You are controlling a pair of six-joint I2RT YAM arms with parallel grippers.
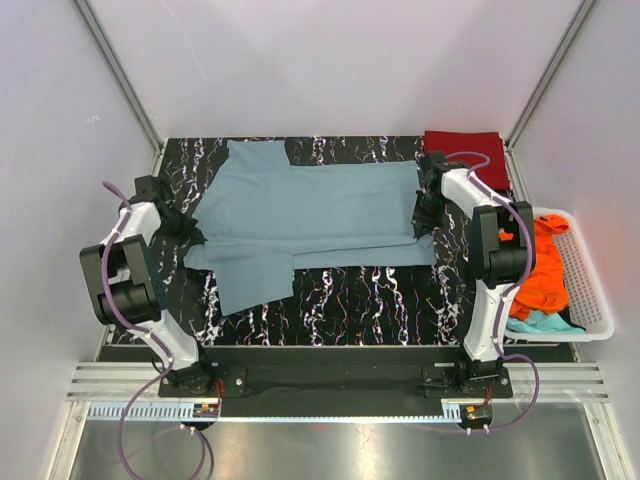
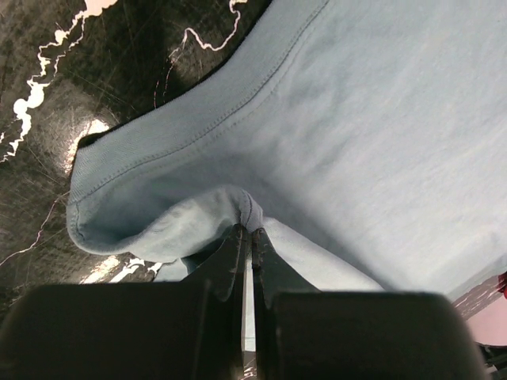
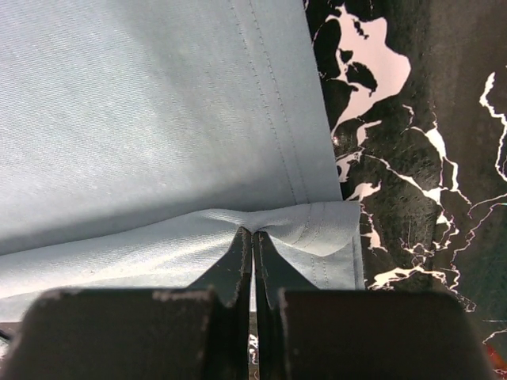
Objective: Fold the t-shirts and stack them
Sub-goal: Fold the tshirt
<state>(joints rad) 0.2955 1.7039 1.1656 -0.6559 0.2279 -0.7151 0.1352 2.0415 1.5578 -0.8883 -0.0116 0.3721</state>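
The grey-blue t-shirt [image 1: 310, 205] lies spread across the black marbled table, a raised fold running along the body. My left gripper [image 1: 192, 234] is shut on the shirt's left folded edge [image 2: 238, 202]. My right gripper [image 1: 424, 226] is shut on a raised fold near its right hem. A folded dark red t-shirt [image 1: 466, 150] lies at the far right corner. The bright orange t-shirt [image 1: 540, 270] and the teal t-shirt [image 1: 540, 322] sit bundled in the basket.
The white slatted basket [image 1: 590, 290] stands off the table's right edge beside my right arm. The marbled table [image 1: 360, 295] shows bare in front of the shirt. One sleeve [image 1: 255, 280] sticks out toward the near left.
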